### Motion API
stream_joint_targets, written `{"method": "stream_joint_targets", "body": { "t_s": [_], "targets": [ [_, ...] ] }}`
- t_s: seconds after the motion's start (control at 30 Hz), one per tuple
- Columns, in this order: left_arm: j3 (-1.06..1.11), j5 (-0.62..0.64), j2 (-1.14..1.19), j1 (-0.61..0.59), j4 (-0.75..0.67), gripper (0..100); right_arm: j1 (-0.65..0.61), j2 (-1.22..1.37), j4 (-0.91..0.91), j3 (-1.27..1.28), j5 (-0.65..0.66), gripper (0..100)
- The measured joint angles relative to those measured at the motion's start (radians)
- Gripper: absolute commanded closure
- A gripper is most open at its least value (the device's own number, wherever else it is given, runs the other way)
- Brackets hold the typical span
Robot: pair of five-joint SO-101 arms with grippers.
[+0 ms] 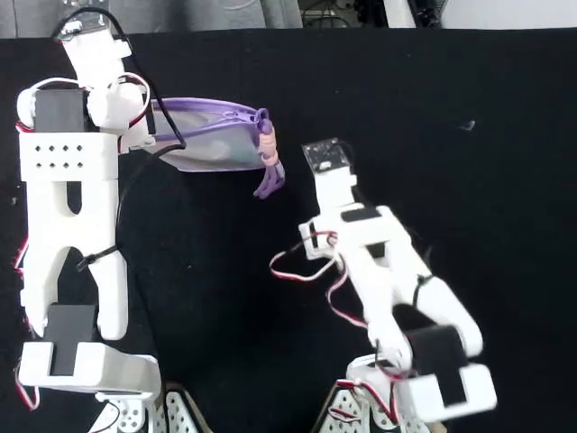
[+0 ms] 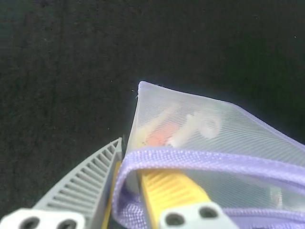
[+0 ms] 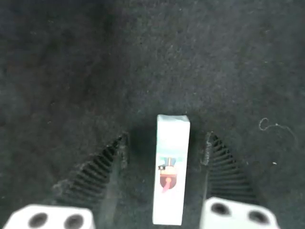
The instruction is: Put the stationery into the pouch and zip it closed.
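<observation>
The left claw [image 2: 129, 163] is gripping the pouch [image 2: 209, 138] at one end of its mouth. Its yellow finger [image 2: 167, 188] is sitting inside the pouch, under the purple zipper band [image 2: 200, 160], and the grey ribbed finger [image 2: 90, 183] is pressing from outside, so the rim is being pinched between them. Through the pale mesh wall some light and orange things [image 2: 164, 133] are showing inside (their shapes are too blurred for me to name them).

From above, the pouch [image 1: 212, 146] is being held up over the far left part of the black desk [image 1: 469, 225], with its zipper edge [image 1: 212, 115] facing the far side. A purple and pink pull charm [image 1: 269, 167] is hanging at the end away from the left arm.

The right claw [image 3: 166, 139] is standing partly open, low over the desk, well apart from the pouch. A small white block [image 3: 170, 162] with a little picture on it is lying flat on the desk between the two dark fingers [image 3: 105, 162]. Neither finger is touching it; a gap is showing on each side.
</observation>
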Motion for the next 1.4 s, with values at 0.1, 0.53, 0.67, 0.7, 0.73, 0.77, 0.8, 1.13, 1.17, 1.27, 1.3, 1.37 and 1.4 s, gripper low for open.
{"method": "stream_joint_targets", "body": {
  "t_s": [0.1,0.53,0.67,0.7,0.73,0.77,0.8,1.13,1.17,1.27,1.3,1.37,1.4],
  "targets": [
    [0.0,0.0,0.0,0.0,0.0,97,0.005,0.034,0.023,-0.04,0.0,96.7],
    [0.0,0.0,0.0,0.0,0.0,97,0.037,0.04,0.077,-0.06,0.0,98.8],
    [0.0,0.0,0.0,0.0,0.0,97,0.077,-0.049,0.129,-0.074,0.0,98.8],
    [0.0,0.0,0.0,0.0,0.0,97,0.081,-0.092,0.135,-0.08,0.0,98.8],
    [0.0,0.0,0.0,0.0,0.0,97,0.083,-0.138,0.138,-0.084,0.0,98.8],
    [0.0,0.0,0.0,0.0,0.0,97,0.084,-0.187,0.138,-0.086,0.0,98.8],
    [0.0,0.0,0.0,0.0,0.0,97,0.084,-0.238,0.138,-0.086,0.0,98.8],
    [0.0,0.0,0.0,0.008,0.0,97,-0.055,-0.729,0.025,-0.114,0.0,98.8],
    [0.0,0.0,0.0,0.017,0.0,97,-0.075,-0.766,0.002,-0.114,0.0,98.8],
    [0.0,0.0,0.0,0.064,0.0,97,-0.107,-0.855,-0.051,-0.114,0.0,98.8],
    [0.0,-0.002,-0.002,0.08,0.0,97,-0.115,-0.882,-0.063,-0.114,0.0,98.8],
    [-0.002,-0.002,-0.002,0.109,0.0,97,-0.132,-0.928,-0.086,-0.114,0.0,98.8],
    [-0.002,-0.002,-0.003,0.121,0.0,97,-0.143,-0.951,-0.101,-0.114,0.0,98.8]
  ]
}}
